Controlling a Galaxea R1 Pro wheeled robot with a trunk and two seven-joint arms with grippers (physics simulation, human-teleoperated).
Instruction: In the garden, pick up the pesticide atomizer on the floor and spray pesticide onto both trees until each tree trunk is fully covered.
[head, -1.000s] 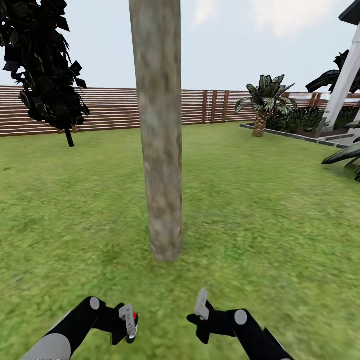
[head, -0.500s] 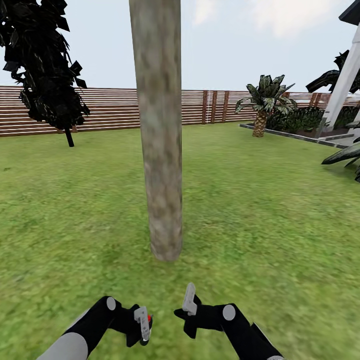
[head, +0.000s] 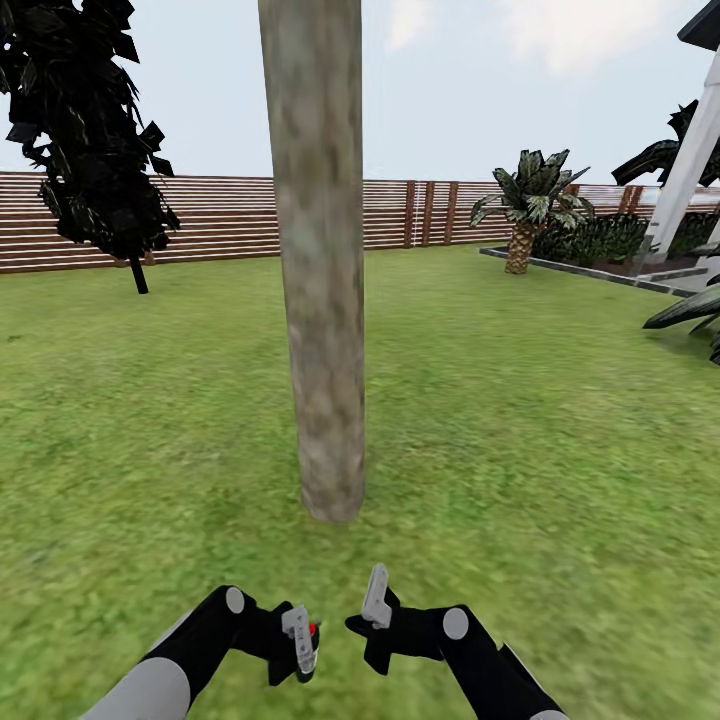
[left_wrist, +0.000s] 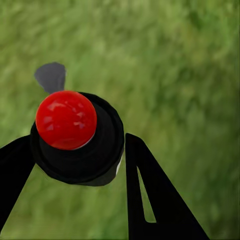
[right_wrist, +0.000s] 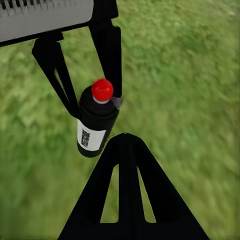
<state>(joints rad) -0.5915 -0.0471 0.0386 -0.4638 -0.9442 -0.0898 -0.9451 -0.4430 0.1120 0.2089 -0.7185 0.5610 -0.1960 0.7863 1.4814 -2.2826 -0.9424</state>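
Head view: we saw the tree trunk (head: 322, 270) upright on the lawn (head: 520, 420) straight ahead, fence (head: 200, 215) behind, with our left gripper (head: 300, 645) low near the frame bottom pinching the atomizer (head: 309, 640) and the right gripper (head: 375, 610) just beside it; its jaw state we could not tell. Left wrist view: the atomizer's (left_wrist: 77, 137) red cap sat between the black fingers (left_wrist: 150, 200), held above grass. Right wrist view: we saw the left gripper (right_wrist: 90, 95) clamped on the atomizer (right_wrist: 96, 122), with the right gripper's own fingers (right_wrist: 127, 195) apart from it.
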